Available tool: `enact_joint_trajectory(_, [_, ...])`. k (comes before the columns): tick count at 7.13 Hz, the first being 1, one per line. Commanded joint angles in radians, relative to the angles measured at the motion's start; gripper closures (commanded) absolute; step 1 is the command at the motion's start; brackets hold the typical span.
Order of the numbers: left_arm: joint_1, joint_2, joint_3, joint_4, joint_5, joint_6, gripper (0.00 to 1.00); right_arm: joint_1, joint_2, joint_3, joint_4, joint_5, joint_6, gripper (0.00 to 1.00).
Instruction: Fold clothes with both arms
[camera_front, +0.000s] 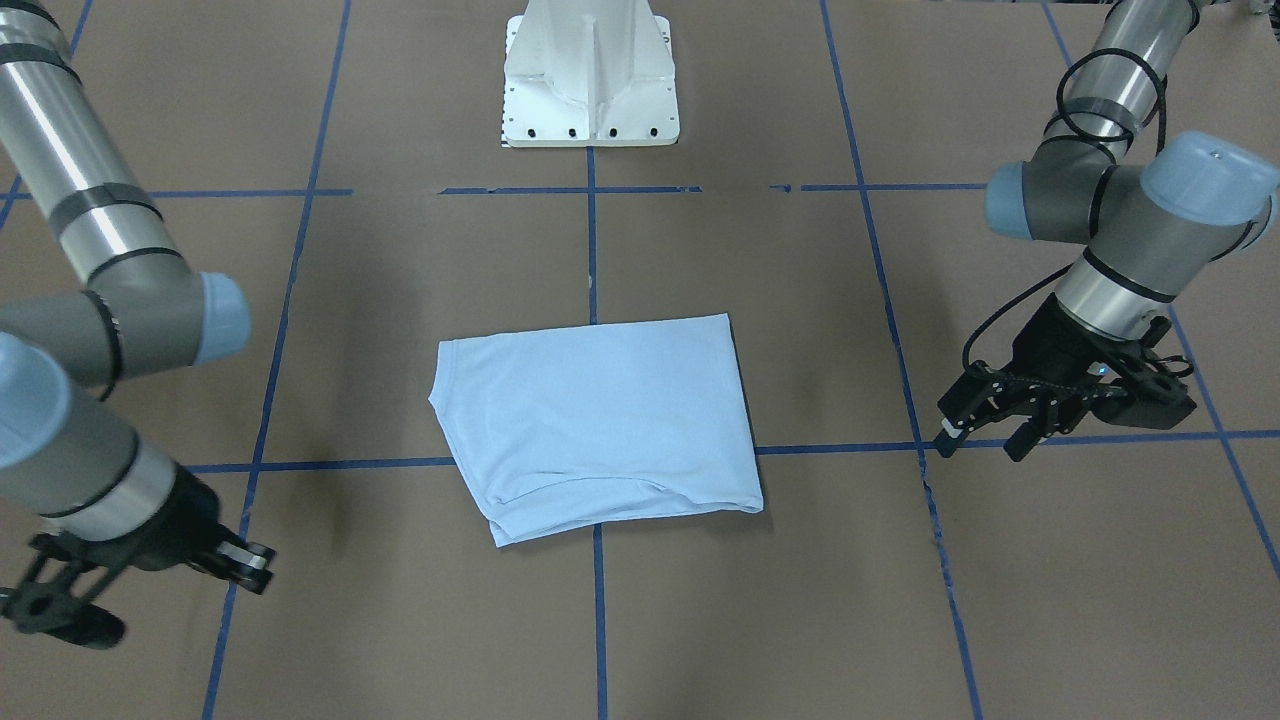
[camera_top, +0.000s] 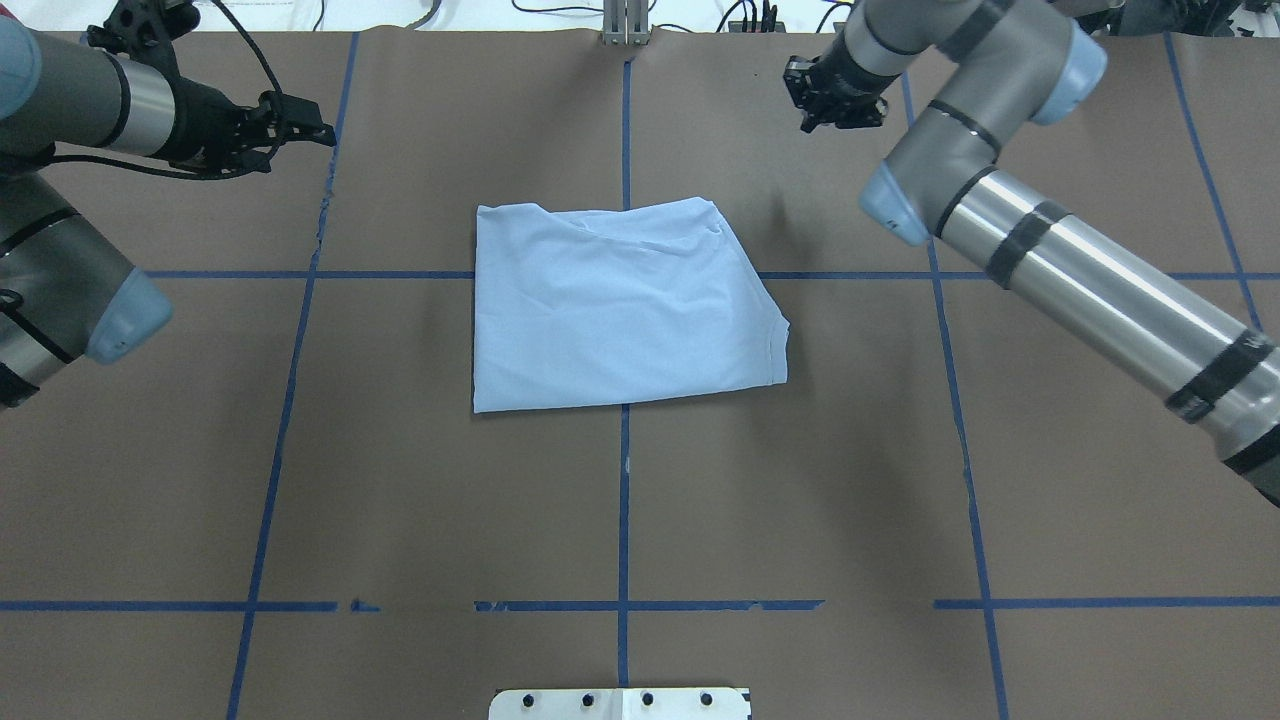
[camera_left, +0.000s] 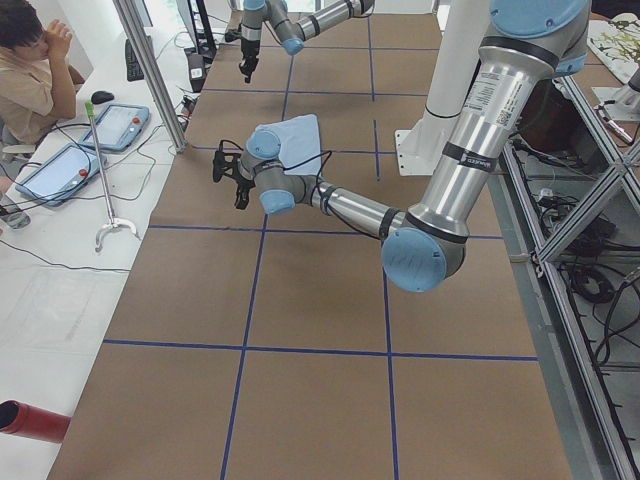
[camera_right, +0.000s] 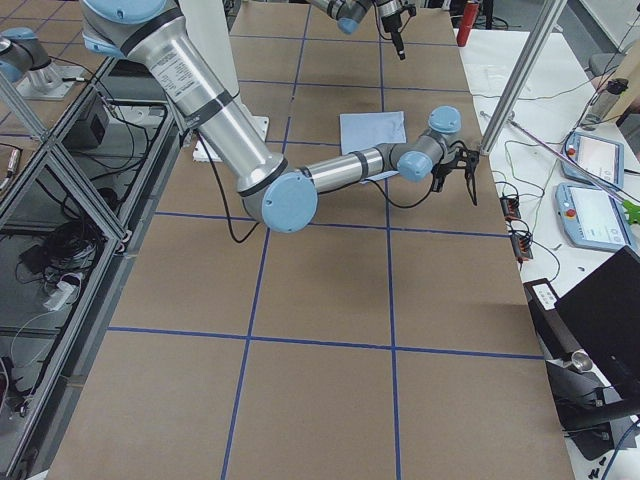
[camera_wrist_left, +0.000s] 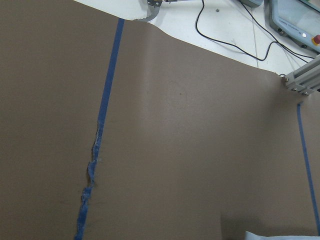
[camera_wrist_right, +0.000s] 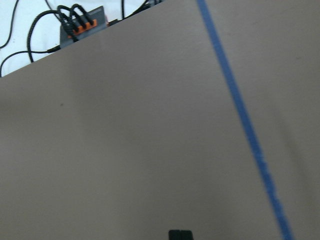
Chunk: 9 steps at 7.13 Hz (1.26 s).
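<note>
Shirt folded, both my hands off it.
The shirt (camera_top: 620, 305) lies mid-tabletop (camera_top: 400, 500). The front view shows my left hand (camera_front: 985, 438) released and empty. The right wrist view shows my right hand (camera_wrist_right: 180, 235) clenched on nothing.

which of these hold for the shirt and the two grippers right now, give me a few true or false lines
1. The shirt lies folded on the table, and neither gripper holds it. True.
2. The left gripper is shut on a sleeve. False: it is open, off to the side of the shirt, and holds nothing.
3. The shirt lies across a blue tape line. True.
4. The right gripper rests on the shirt. False: it is apart from the shirt, over bare table.
</note>
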Motion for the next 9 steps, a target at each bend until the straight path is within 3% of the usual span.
enact_joint_trajectory(1, [-0.139,0.070,-0.005,0.058,-0.083,0.278,0.00,0.183,-0.182,0.226,-0.225,0.064,-0.353,1.00])
enact_joint_trajectory(3, [-0.317,0.128,-0.161,0.367,-0.154,0.624,0.00,0.311,-0.335,0.469,-0.548,0.073,-0.747,1.00])
enact_joint_trajectory(4, [-0.365,0.143,-0.251,0.572,-0.154,0.773,0.00,0.368,-0.406,0.535,-0.638,0.072,-0.921,1.00])
enact_joint_trajectory(5, [-0.429,0.165,-0.282,0.737,-0.170,0.913,0.00,0.388,-0.472,0.563,-0.668,0.073,-1.020,0.73])
enact_joint_trajectory(6, [-0.449,0.203,-0.290,0.805,-0.270,0.937,0.00,0.394,-0.580,0.572,-0.645,0.137,-1.033,0.01])
enact_joint_trajectory(7, [-0.480,0.331,-0.301,0.786,-0.388,0.942,0.00,0.406,-0.641,0.549,-0.586,0.214,-1.047,0.00])
enact_joint_trajectory(9, [-0.492,0.465,-0.349,0.681,-0.400,0.942,0.00,0.407,-0.654,0.552,-0.551,0.208,-1.038,0.00])
